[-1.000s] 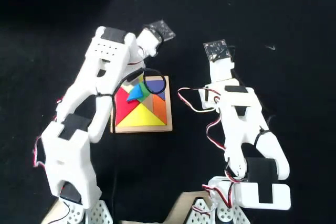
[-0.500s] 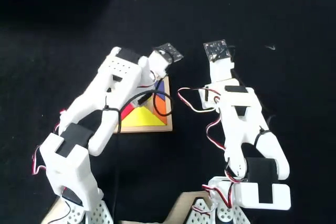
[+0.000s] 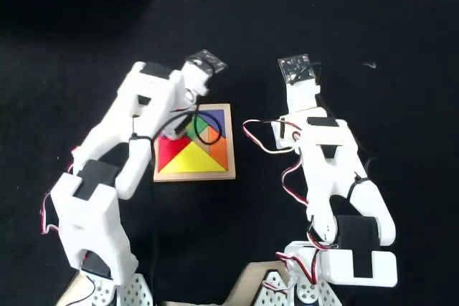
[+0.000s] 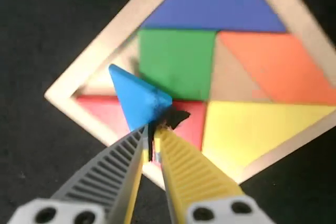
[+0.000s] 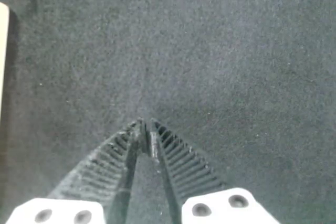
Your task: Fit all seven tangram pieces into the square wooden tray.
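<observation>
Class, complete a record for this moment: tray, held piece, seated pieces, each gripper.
Tray: square wooden tray on the black table
Held piece: light-blue triangle, in left gripper, over the tray's bare corner
Seated: dark-blue triangle, green square, orange piece, yellow triangle, red piece
Right gripper: shut, empty, above the table

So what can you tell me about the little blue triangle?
The small light-blue triangular piece looks like flat painted wood. The left gripper is shut on one of its corners. It sits over the bare corner of the square wooden tray, beside the green square piece and overlapping the red piece. Whether it rests in the gap I cannot tell.
</observation>
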Action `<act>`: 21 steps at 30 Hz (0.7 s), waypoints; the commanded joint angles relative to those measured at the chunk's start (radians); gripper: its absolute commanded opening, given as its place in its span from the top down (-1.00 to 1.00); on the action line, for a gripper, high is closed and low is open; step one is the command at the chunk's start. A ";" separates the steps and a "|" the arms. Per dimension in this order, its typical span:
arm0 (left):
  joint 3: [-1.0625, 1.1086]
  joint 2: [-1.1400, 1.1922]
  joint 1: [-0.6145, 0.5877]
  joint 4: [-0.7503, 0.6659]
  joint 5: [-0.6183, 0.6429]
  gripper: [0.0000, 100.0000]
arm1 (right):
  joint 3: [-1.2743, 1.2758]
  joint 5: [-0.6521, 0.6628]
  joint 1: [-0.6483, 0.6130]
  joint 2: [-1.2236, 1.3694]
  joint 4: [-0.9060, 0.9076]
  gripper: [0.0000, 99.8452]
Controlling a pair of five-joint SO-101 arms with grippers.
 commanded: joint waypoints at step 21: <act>-0.188 -0.002 -0.137 0.009 0.161 0.93 | -0.036 -0.003 -0.014 -0.004 -0.011 0.98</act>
